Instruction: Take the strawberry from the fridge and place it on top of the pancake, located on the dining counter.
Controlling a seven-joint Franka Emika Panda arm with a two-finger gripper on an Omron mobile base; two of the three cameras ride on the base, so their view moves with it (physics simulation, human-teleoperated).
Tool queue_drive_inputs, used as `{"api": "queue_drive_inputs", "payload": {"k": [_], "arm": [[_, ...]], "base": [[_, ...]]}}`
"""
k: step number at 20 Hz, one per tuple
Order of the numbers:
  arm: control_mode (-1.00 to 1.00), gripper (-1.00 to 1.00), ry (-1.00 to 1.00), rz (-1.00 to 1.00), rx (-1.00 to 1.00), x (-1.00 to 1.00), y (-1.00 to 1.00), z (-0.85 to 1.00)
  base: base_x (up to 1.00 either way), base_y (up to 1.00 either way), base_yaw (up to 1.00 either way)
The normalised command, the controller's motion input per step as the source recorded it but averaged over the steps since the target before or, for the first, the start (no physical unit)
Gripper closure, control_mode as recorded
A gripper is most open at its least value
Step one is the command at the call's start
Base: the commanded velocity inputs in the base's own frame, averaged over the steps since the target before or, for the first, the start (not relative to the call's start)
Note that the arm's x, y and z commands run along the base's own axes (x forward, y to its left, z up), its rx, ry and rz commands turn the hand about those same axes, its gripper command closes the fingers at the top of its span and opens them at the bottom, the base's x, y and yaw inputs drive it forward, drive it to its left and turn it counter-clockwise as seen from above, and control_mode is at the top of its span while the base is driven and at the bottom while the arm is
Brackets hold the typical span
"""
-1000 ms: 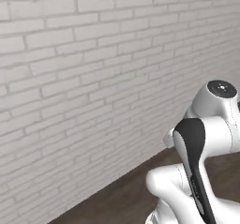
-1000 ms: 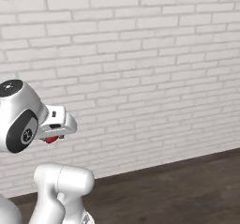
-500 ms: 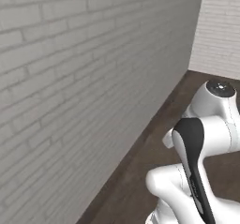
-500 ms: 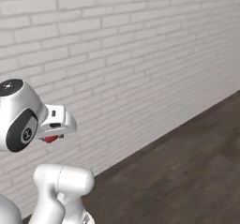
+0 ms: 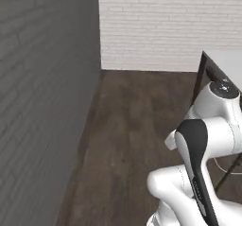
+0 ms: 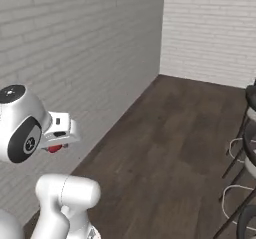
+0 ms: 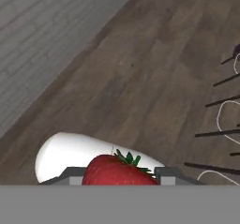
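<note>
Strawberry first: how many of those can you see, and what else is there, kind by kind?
Strawberry: 1
Gripper holding it: 1
Brick walls: 2
Wooden floor: 1
Dining counter corner: 1
Total: 6

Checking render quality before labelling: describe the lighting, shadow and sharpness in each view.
Left base view: left brick wall in dark shade, far wall bright, soft focus. Right base view: even light, no glare. Hand view: strawberry in the claw crisp, wood floor slightly blurred.
</note>
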Motion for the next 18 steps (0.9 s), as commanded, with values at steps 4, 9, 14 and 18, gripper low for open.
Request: {"api": "queue_drive_inputs", "payload": {"k": [4,9,14,18], "arm": [[1.00,1.00,0.00,0.00,0.00,0.00,0.00,0.00],[1.00,1.00,0.00,0.00,0.00,0.00,0.00,0.00],[1.00,1.00,0.00,0.00,0.00,0.00,0.00,0.00],[1.00,1.00,0.00,0.00,0.00,0.00,0.00,0.00]], "base": [[0.48,-0.04,-0.78],[0.48,0.00,-0.78],[0.39,-0.01,-0.83],[0.21,0.00,-0.92]]}}
